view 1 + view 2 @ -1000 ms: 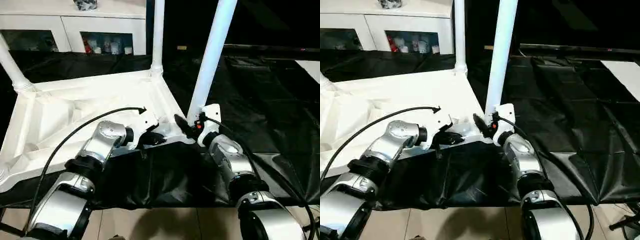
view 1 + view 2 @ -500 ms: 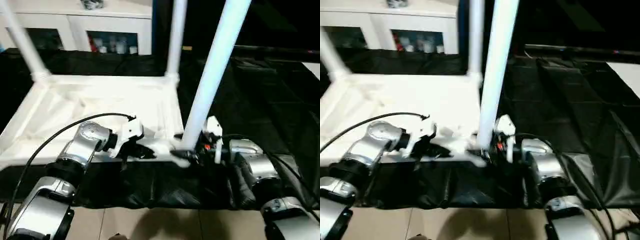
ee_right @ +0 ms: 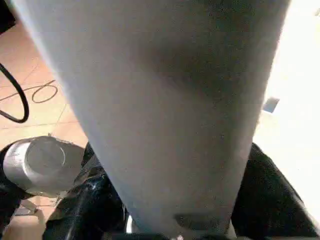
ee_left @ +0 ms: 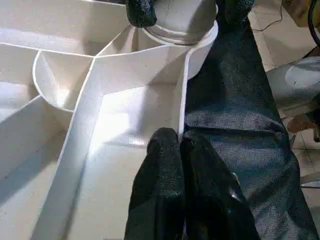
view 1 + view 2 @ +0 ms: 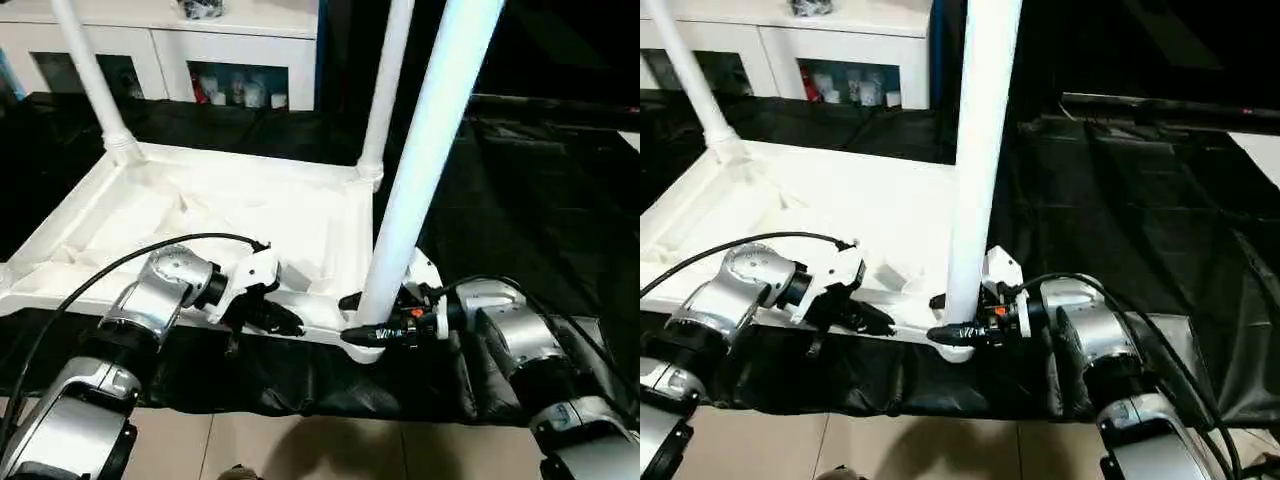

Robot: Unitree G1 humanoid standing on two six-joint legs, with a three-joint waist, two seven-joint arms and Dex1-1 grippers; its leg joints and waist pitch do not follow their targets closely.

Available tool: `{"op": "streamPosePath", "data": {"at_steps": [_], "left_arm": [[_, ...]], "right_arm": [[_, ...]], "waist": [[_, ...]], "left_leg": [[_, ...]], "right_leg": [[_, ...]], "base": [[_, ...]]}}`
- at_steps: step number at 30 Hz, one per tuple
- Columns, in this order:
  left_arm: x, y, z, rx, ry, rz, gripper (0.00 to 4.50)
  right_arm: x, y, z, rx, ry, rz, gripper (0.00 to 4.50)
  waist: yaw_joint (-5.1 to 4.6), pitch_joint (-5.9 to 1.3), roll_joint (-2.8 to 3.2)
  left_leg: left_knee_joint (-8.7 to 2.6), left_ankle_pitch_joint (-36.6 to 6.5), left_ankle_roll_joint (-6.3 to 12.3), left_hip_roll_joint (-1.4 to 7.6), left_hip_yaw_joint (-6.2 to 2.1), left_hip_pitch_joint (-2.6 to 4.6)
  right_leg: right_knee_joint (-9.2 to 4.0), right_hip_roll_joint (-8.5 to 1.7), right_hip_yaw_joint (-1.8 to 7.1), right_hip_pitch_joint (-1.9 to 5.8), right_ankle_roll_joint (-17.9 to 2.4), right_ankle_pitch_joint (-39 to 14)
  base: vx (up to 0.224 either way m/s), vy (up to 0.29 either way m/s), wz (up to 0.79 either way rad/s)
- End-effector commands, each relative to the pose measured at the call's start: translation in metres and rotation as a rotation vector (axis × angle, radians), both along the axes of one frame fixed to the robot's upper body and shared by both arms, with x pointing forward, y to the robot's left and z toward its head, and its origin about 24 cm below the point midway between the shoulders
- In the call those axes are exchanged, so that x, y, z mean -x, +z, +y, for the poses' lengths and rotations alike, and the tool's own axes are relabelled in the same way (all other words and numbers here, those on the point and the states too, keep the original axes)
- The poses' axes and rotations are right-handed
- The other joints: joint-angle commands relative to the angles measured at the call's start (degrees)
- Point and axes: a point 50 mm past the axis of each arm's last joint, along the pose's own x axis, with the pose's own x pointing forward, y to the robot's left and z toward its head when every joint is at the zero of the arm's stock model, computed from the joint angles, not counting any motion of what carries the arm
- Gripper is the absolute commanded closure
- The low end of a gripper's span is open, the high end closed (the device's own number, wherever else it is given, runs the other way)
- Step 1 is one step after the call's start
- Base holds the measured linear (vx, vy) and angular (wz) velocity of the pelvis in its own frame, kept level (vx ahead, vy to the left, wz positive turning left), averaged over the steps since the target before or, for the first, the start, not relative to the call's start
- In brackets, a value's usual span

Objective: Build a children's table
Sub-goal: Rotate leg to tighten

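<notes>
You're seating a leg (image 5: pixel 425 160) in the near corner socket of the upturned tabletop (image 5: pixel 250 215). Right gripper (image 5: pixel 365 318) clamps the leg's base; left gripper (image 4: pixel 179 150) pinches the tabletop's rim. Next, twist it to screw it in.

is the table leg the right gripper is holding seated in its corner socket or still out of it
In. The leg stands with its base inside the tabletop's near corner socket, right gripper closed around it just above. How deeply it is seated cannot be told.
</notes>
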Motion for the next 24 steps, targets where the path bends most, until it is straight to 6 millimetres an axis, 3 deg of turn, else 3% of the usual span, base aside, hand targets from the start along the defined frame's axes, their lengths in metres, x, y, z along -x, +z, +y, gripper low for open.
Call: {"op": "streamPosePath", "data": {"at_steps": [1,2,4,7,9,11,17,21,24], "left_arm": [[-0.007,0.008,-0.005,0.034,0.057,-0.049,4.50],[-0.008,0.008,-0.006,0.042,0.067,-0.050,4.50],[-0.011,0.009,-0.008,0.049,0.104,-0.062,4.50],[-0.018,0.009,-0.015,0.061,0.198,-0.089,4.50],[-0.022,0.008,-0.022,0.077,0.248,-0.097,4.50],[-0.024,0.007,-0.031,0.087,0.274,-0.109,4.50],[-0.031,0.005,-0.072,0.110,0.366,-0.151,4.50],[-0.033,0.006,-0.083,0.111,0.375,-0.171,4.50],[-0.033,0.006,-0.084,0.109,0.365,-0.176,4.50]], "right_arm": [[0.019,-0.019,0.017,0.034,0.134,0.115,2.33],[0.019,-0.019,0.017,0.020,0.116,0.116,2.36],[0.016,-0.018,0.017,-0.025,0.033,0.115,2.36],[0.005,-0.021,0.017,-0.055,-0.176,0.092,2.40],[-0.003,-0.025,0.015,-0.050,-0.325,0.083,2.41],[-0.009,-0.029,0.015,-0.040,-0.446,0.068,2.43],[-0.026,-0.045,0.030,0.030,-0.845,0.092,2.47],[-0.033,-0.044,0.042,0.049,-0.951,0.096,2.47],[-0.035,-0.040,0.047,0.028,-0.935,0.066,2.47]], "waist": [[-0.16,-3.40,-0.08],[-0.05,-3.44,0.43],[-0.07,-3.50,0.10],[-0.13,-3.34,0.38],[-0.54,-3.09,0.30],[-0.99,-2.98,0.41],[-2.41,-3.05,0.46],[-2.81,-3.15,0.44],[-2.96,-3.12,0.48]], "left_leg": [[-3.63,-10.0,2.53,2.55,-0.91,0.37],[-3.60,-9.8,2.48,2.50,-0.95,0.36],[-3.56,-9.7,2.54,2.47,-0.90,0.32],[-3.71,-10.7,1.84,2.53,-0.96,0.35],[-3.92,-13.7,0.03,2.32,-1.26,0.65],[-3.98,-15.0,-0.45,2.15,-1.46,0.69],[-3.93,-15.6,-0.34,1.91,-1.40,0.88],[-4.00,-15.4,0.04,1.84,-1.41,0.76],[-4.00,-15.8,0.57,1.88,-1.31,0.73]], "right_leg": [[-3.94,-4.45,3.78,3.00,-8.9,-15.9],[-3.89,-4.50,3.80,3.04,-9.0,-15.5],[-3.87,-4.41,3.79,3.11,-9.1,-14.6],[-4.13,-4.51,3.80,2.94,-8.8,-16.1],[-4.92,-4.74,3.62,2.79,-7.6,-22.5],[-5.38,-4.87,3.51,2.82,-6.5,-25.9],[-5.46,-4.48,3.56,2.65,-6.6,-24.2],[-5.31,-4.45,3.59,2.82,-6.9,-22.6],[-5.28,-4.39,3.63,2.83,-7.3,-21.6]], "base": [[0.000,0.000,0.00],[0.000,0.000,0.00],[0.000,0.000,0.00],[0.000,0.000,0.00],[0.000,0.000,0.00],[0.000,0.000,0.00],[0.000,0.000,0.00],[0.000,0.000,0.00],[0.000,0.000,0.00]]}}
